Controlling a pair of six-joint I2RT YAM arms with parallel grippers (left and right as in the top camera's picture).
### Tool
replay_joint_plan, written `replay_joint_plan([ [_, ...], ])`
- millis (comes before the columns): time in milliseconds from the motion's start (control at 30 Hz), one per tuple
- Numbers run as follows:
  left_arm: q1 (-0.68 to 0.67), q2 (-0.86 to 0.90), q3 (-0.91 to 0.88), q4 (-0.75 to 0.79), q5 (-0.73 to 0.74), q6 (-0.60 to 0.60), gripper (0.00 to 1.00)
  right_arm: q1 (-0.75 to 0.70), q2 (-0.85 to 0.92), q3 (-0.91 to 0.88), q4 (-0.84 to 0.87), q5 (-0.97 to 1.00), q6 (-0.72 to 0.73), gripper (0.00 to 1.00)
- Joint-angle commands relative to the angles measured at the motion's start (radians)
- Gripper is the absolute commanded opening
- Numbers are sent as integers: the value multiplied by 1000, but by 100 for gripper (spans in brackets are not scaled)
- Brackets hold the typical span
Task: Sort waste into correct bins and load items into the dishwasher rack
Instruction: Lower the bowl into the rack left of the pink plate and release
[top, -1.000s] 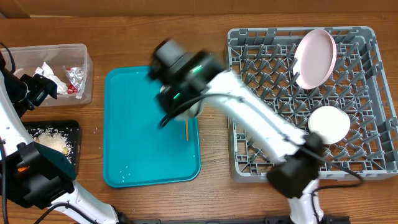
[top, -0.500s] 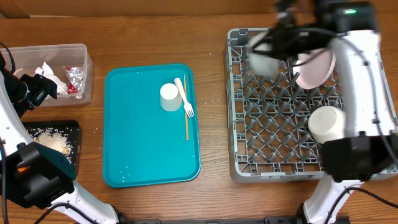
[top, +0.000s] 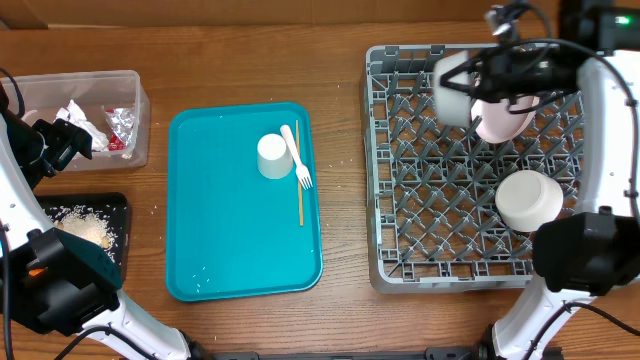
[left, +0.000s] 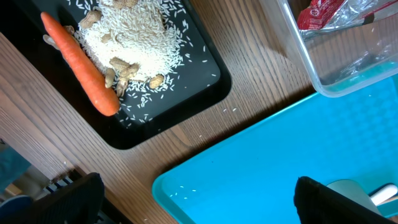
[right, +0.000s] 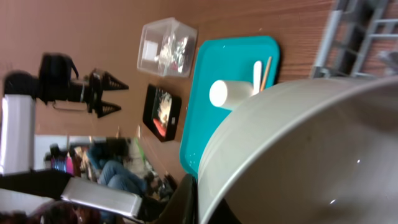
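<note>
The white bowl (top: 452, 88), pinched at its rim by the right gripper (top: 482, 82) over the dishwasher rack (top: 430, 210), is best lowered between pegs, clear of the pink plate (top: 503, 122).

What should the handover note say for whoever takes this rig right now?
Left gripper: open, empty, above the table near the black tray and clear tub.
Right gripper: shut on a white bowl, held over the dishwasher rack.
Done: pink plate and second white bowl in the rack; napkins, foil and red wrapper in the tub; carrot and rice scraps on the black tray.
Left: place the held bowl, then load the white cup, fork and wooden stick from the teal tray.
</note>
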Motion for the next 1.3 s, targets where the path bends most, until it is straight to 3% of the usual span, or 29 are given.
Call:
replay_joint_plan([
  [0,-1,-25,18,-2,-13,-21,100,46,-19,-57,39,-8,-11,4],
  [367,-1,-25,18,-2,-13,-21,100,111,-18,-291,264,-7,110,4],
  [1267,-1,-25,18,-2,-13,-21,100,130,89,-304,339,79,109,8],
])
